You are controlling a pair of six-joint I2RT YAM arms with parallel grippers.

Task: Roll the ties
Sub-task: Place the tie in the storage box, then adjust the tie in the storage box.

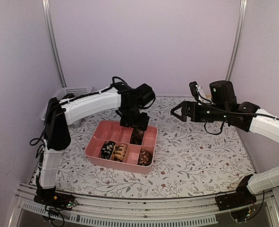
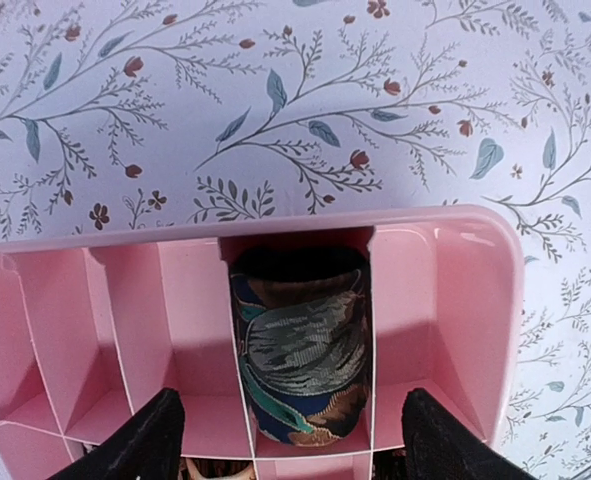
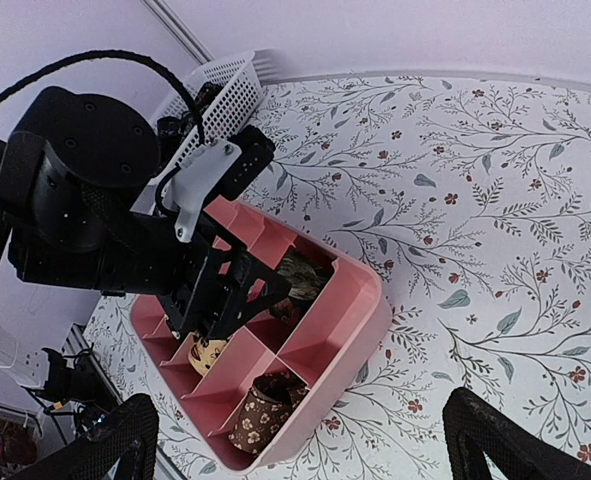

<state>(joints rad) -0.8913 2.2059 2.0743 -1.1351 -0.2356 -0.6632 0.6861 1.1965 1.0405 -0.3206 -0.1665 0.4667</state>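
1. Floral-cloth table (image 1: 191,156) is bearing the pink tray (image 2: 475,300); the rolled tie (image 2: 300,350) is sitting in its far row.
2. Left gripper (image 2: 290,450) is hovering over it, jaws apart, touching nothing; right gripper (image 1: 178,112) is hanging well aside, jaws wide.
3. A finger (image 2: 140,440) rising crookedly could be snagging, loosening the coil.
4. Tray walls are hiding the coil's base.

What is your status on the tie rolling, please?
Left gripper open, fingers either side of rolled tie in far row of pink tray, not touching. Right gripper open, empty, off right of tray. Nothing in the way.
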